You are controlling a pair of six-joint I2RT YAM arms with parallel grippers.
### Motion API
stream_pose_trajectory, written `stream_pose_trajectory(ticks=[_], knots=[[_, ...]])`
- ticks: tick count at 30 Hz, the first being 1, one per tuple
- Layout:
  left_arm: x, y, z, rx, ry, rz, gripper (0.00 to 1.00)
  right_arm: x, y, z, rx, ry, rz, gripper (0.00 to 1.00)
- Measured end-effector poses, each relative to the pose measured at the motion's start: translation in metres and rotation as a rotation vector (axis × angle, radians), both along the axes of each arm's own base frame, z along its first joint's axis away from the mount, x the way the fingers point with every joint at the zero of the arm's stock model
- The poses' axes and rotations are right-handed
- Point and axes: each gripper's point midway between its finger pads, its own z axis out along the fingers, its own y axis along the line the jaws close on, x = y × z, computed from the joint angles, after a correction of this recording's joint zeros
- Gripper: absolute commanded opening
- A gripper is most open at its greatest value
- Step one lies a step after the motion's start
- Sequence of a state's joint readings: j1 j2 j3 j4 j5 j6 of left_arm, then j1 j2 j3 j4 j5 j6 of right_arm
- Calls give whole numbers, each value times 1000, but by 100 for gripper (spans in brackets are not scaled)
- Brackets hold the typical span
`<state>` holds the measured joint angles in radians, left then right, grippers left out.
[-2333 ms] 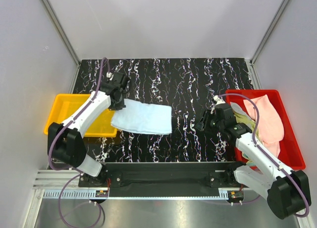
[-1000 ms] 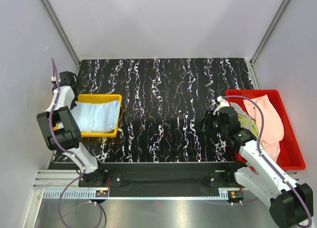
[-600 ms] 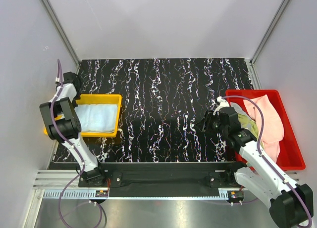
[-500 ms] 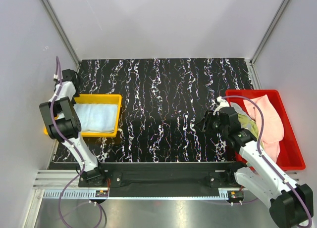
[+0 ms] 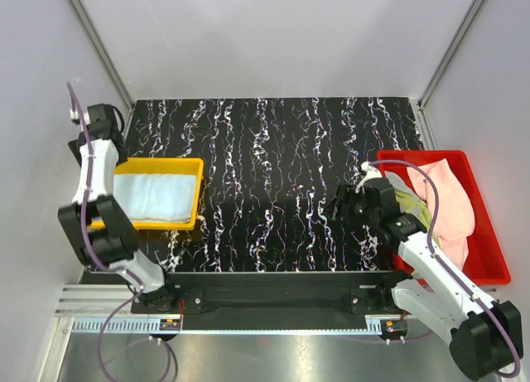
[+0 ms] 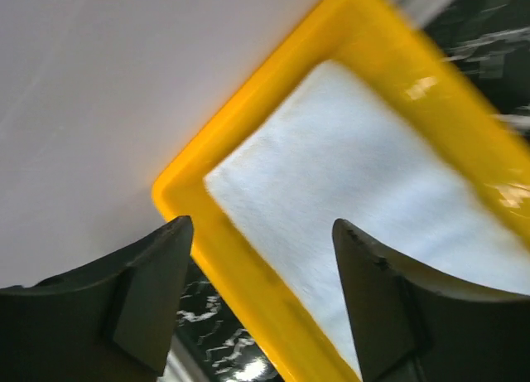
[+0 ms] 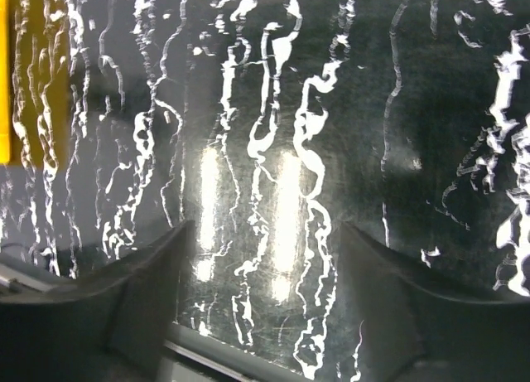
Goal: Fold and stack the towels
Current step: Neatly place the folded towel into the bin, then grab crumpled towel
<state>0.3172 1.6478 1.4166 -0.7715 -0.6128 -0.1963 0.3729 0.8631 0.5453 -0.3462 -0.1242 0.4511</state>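
A folded light-blue towel (image 5: 157,196) lies flat inside the yellow tray (image 5: 162,161) at the left. My left gripper (image 5: 98,122) hangs above the tray's far left corner, open and empty. In the left wrist view the towel (image 6: 377,175) fills the tray (image 6: 248,274) below the spread fingers (image 6: 149,295). A pink towel (image 5: 451,201) and a greenish towel (image 5: 406,201) lie crumpled in the red bin (image 5: 489,270) at the right. My right gripper (image 5: 340,206) is just left of that bin over bare table, open wide with nothing in it (image 7: 265,226).
The black marbled table (image 5: 273,150) runs between the tray and the bin. White walls with metal posts close in the back and both sides; the left wall is right beside my left gripper. The arms' base rail (image 5: 281,295) sits at the near edge.
My left gripper has opened, let go of the blue towel in the tray and risen toward the back left corner. My right gripper has opened wider and stayed in place.
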Motion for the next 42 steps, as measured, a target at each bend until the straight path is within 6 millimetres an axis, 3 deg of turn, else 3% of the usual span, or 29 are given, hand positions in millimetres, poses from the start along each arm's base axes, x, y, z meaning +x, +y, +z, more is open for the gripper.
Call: stream_pose_trajectory(ticks=[3,4,6,9,11,12,15,16,19,24,29,32,36,39,42], knots=[[15,-48,56,-82,-244,-159,99,3,-6,6,-28,21,-35,100],[19,-66,71,-103,-315,-221,99,7,-9,12,-45,20,-56,100],[23,-124,101,-173,-455,-407,99,20,-18,33,-84,-5,-113,100],[19,-218,118,-295,-537,-693,99,48,-35,67,-154,-71,-215,98],[11,-275,106,-402,-541,-856,99,69,-52,84,-186,-87,-289,93],[3,-298,89,-455,-520,-919,99,81,-66,90,-199,-86,-342,91],[-24,-338,33,-564,-365,-1015,99,110,-121,90,-235,-44,-512,82],[-34,-348,17,-591,-302,-1037,99,117,-149,84,-250,-12,-588,80],[-51,-370,-1,-635,-206,-1098,99,117,-207,57,-282,99,-738,76],[-66,-391,9,-673,-214,-1185,99,94,-271,17,-298,273,-902,68],[-64,-393,16,-677,-247,-1198,99,43,-338,-8,-237,346,-1159,60],[-64,-394,16,-678,-249,-1199,99,19,-343,-33,-189,411,-1224,61],[-64,-394,16,-678,-249,-1199,99,25,-332,-54,-119,450,-1190,60],[-64,-393,16,-674,-249,-1196,99,33,-331,-62,-99,450,-1170,43],[-63,-392,16,-666,-250,-1191,99,36,-333,-70,-107,459,-1155,19]])
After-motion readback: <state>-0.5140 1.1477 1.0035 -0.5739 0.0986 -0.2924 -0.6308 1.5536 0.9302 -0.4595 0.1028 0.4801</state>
